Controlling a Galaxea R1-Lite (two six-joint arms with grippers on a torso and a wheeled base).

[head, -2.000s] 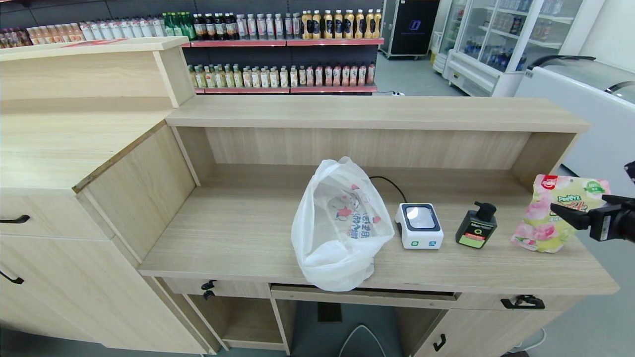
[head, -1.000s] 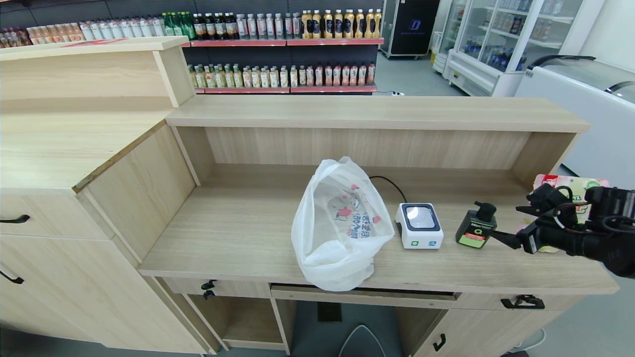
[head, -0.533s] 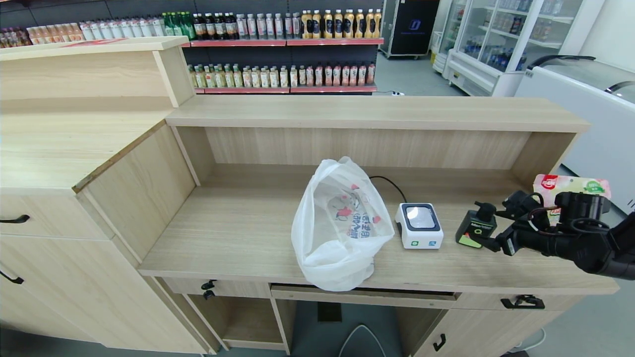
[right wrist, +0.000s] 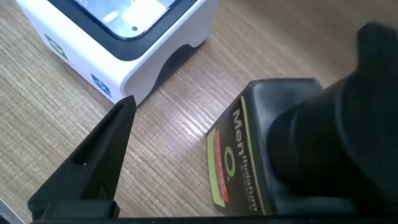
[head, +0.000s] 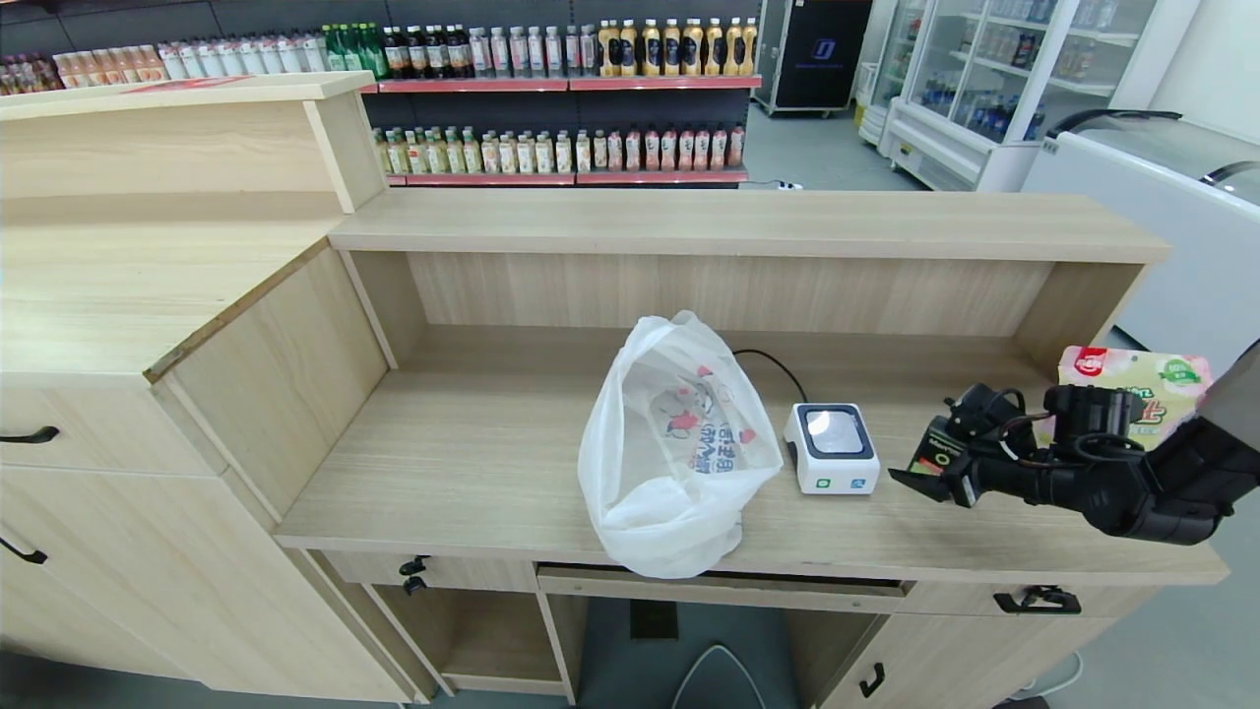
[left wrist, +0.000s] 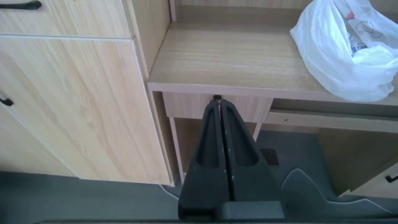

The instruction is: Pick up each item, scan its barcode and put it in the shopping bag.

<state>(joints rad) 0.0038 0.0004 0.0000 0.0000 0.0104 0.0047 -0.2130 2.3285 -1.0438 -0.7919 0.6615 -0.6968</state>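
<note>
Right gripper [head: 930, 438] spread wide around the black pump bottle [head: 937, 456], one finger low by the base on the scanner side, the other up near the pump head. Bottle upright on the counter between the two, toward the right end. In the right wrist view, low finger [right wrist: 93, 168] over bare wood, a strip of counter showing between it and the bottle's label [right wrist: 239, 165]. Impossible to tell whether the upper finger touches the pump.

Left gripper [left wrist: 219, 109] pressed shut with nothing in it, low in front of the counter, tip just under the front edge and well to the left of the bag.

Largest first: long wooden counter [head: 472, 463] with a raised ledge along the back. Behind it, across the aisle, shelves [head: 551, 98] lined with drink bottles.

White plastic shopping bag [head: 669, 463] [left wrist: 348, 50] near the counter's middle, slumped upright at the front edge, mouth open upward, printed figure on its side.

Pink and green snack pouch [head: 1132, 379] standing at the far right end, lower part hidden behind the right arm.

White scanner [head: 832, 448] [right wrist: 124, 37] with a dark-framed window on top, just beside the bag, between bag and bottle, apart from the bottle.

Thin black cable [head: 768, 362] curving from behind the scanner toward the bag.
</note>
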